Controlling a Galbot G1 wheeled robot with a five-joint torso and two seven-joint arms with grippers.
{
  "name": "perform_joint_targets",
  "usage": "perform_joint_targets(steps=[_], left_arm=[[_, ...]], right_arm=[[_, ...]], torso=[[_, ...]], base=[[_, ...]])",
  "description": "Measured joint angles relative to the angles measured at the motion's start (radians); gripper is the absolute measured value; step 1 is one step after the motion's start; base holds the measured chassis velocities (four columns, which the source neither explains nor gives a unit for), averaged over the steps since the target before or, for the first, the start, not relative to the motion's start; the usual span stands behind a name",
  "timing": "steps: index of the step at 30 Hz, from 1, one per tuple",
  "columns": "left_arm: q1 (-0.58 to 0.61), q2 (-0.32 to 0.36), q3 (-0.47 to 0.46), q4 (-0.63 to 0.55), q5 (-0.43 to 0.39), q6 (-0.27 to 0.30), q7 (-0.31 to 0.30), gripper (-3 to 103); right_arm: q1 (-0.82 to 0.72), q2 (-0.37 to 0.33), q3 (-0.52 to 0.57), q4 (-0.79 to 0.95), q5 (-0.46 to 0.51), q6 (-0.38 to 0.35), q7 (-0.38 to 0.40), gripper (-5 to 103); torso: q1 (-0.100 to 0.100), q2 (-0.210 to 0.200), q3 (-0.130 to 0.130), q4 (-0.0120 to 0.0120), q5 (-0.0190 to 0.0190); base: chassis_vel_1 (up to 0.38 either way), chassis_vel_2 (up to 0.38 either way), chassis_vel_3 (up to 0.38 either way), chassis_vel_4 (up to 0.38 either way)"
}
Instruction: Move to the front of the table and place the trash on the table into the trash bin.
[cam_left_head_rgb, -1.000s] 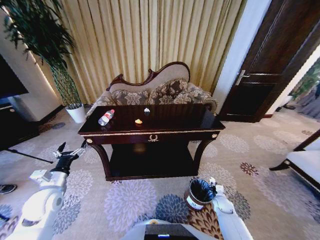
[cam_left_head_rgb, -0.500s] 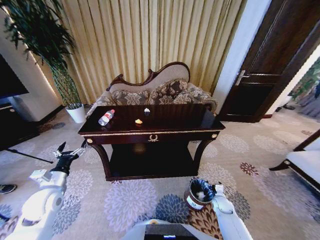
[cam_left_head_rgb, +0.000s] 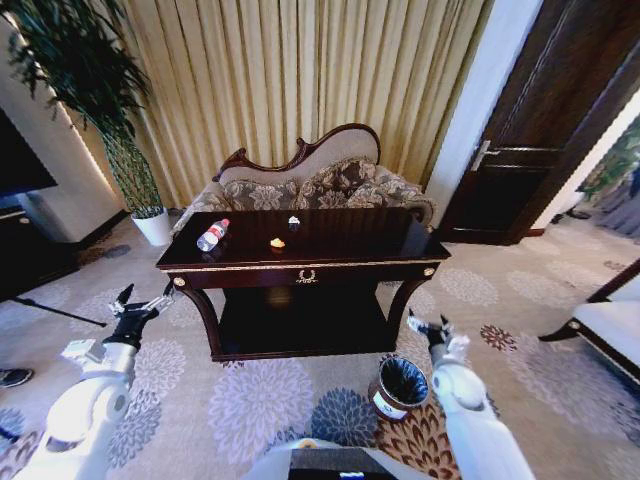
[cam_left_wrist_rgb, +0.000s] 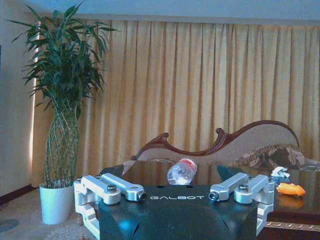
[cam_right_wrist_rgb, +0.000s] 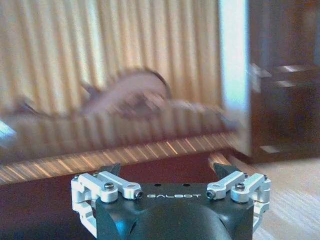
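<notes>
Our right gripper (cam_left_head_rgb: 428, 324), jaws spread and empty, hangs at twelve o'clock above the bin (cam_left_head_rgb: 398, 387); our left gripper (cam_left_head_rgb: 137, 302) gapes beside the table (cam_left_head_rgb: 340, 235).

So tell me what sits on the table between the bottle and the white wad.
In the head view, the orange scrap lies between the bottle and the white wad on the table, slightly nearer the front edge.

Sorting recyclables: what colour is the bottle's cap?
Red; the bottle shows it best in the head view.
</notes>
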Motion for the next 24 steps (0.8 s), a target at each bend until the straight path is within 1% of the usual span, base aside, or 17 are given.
perform_joint_targets(steps=[1, 2, 3, 4, 5, 6, 8, 14, 17, 18, 20, 24], left_arm=[[-0.001, 0.000, 0.000, -0.004, 0.000, 0.001, -0.001, 100], [-0.001, 0.000, 0.000, -0.004, 0.000, 0.001, -0.001, 100], [-0.001, 0.000, 0.000, -0.008, 0.000, 0.002, -0.002, 100], [-0.001, 0.000, -0.001, -0.009, 0.000, 0.002, -0.002, 100], [0.002, 0.000, -0.005, -0.016, -0.001, 0.003, -0.003, 100], [0.002, 0.000, -0.005, -0.016, -0.001, 0.003, -0.003, 100], [0.008, 0.002, -0.013, -0.023, -0.005, 0.004, -0.003, 100], [0.008, 0.005, -0.016, -0.028, -0.012, 0.013, -0.004, 100], [0.004, 0.005, -0.018, -0.047, -0.029, 0.041, -0.011, 100], [0.004, 0.005, -0.018, -0.047, -0.029, 0.041, -0.011, 100], [0.000, 0.012, -0.027, -0.069, -0.043, 0.079, -0.030, 100], [-0.002, 0.025, -0.044, -0.082, -0.051, 0.113, -0.039, 100]], right_arm=[[0.000, -0.014, -0.009, 0.068, 0.023, -0.018, 0.000, 100], [0.000, -0.014, -0.009, 0.068, 0.023, -0.018, 0.000, 100], [0.000, -0.028, -0.018, 0.122, 0.040, -0.030, 0.000, 100], [-0.001, -0.032, -0.020, 0.138, 0.045, -0.033, 0.000, 100], [-0.004, -0.053, -0.026, 0.198, 0.057, -0.041, 0.000, 100], [-0.004, -0.053, -0.026, 0.198, 0.057, -0.041, 0.000, 100], [-0.015, -0.080, -0.023, 0.268, 0.077, -0.050, 0.000, 100], [-0.038, -0.101, -0.003, 0.296, 0.087, -0.052, 0.000, 100], [-0.042, -0.101, -0.001, 0.282, 0.071, -0.052, 0.000, 100], [-0.042, -0.101, -0.001, 0.282, 0.071, -0.052, 0.000, 100], [-0.041, -0.095, -0.010, 0.260, 0.050, -0.052, 0.000, 100], [-0.038, -0.084, -0.020, 0.235, 0.028, -0.051, 0.000, 100]], torso=[[0.000, 0.000, 0.000, 0.0002, -0.0002], [0.000, 0.000, 0.000, 0.0002, -0.0002], [0.000, 0.000, 0.000, 0.0003, -0.0002], [0.000, 0.000, 0.000, 0.0002, -0.0003], [0.000, 0.000, 0.000, 0.0002, 0.0001], [0.000, 0.000, 0.000, 0.0002, 0.0001], [0.000, 0.000, 0.000, 0.0001, 0.0000], [0.000, 0.000, 0.000, 0.0000, 0.0000], [0.000, 0.000, 0.000, 0.0000, 0.0001], [0.000, 0.000, 0.000, 0.0000, 0.0001], [0.000, 0.000, 0.000, 0.0000, 0.0002], [0.000, 0.000, 0.000, 0.0001, 0.0003]], base=[[0.000, 0.000, 0.000, 0.000], [0.000, 0.000, 0.000, 0.000], [0.000, 0.000, 0.000, 0.000], [0.000, 0.000, 0.000, 0.000], [0.000, 0.000, 0.000, 0.000], [0.000, 0.000, 0.000, 0.000], [0.000, 0.000, 0.000, 0.000], [0.000, 0.000, 0.000, 0.000], [0.000, 0.000, 0.000, 0.000], [0.000, 0.000, 0.000, 0.000], [0.000, 0.000, 0.000, 0.000], [0.000, 0.000, 0.000, 0.000]])
